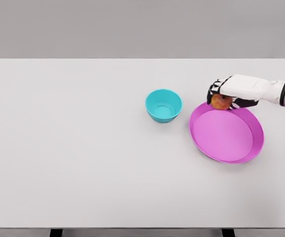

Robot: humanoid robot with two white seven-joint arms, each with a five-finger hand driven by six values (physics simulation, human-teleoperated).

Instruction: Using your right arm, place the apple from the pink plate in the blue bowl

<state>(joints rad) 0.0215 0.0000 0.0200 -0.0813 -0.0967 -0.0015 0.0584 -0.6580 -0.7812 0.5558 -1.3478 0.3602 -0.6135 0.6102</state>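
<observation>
Item one, nearest: the tabletop [83, 168], white and broad, is filling most of the head view, its front edge running along the bottom of the picture with two dark supports showing just beneath it.

Item two: the pink plate [253, 129], round with a raised rim, is sitting on the right half of the tabletop. Its inner floor is lying bare and appearing tilted toward the viewer.

Item three: the blue bowl [163, 105], small and turquoise, is standing upright to the left of the plate, near it but not touching. Its inside is showing nothing but its own base.

Item four: the apple [221, 102], reddish-orange, is being held at the far rim of the plate, on the side toward the bowl. Whether it is resting on the rim or lifted just clear of it cannot be told.

Item five: the right hand [225, 94], white with dark joints, is reaching in from the right edge on a white forearm. Its fingers [214, 91] are curling down around the apple from above and behind, gripping it.

Item six, farthest: a plain grey wall is rising behind the tabletop.
</observation>
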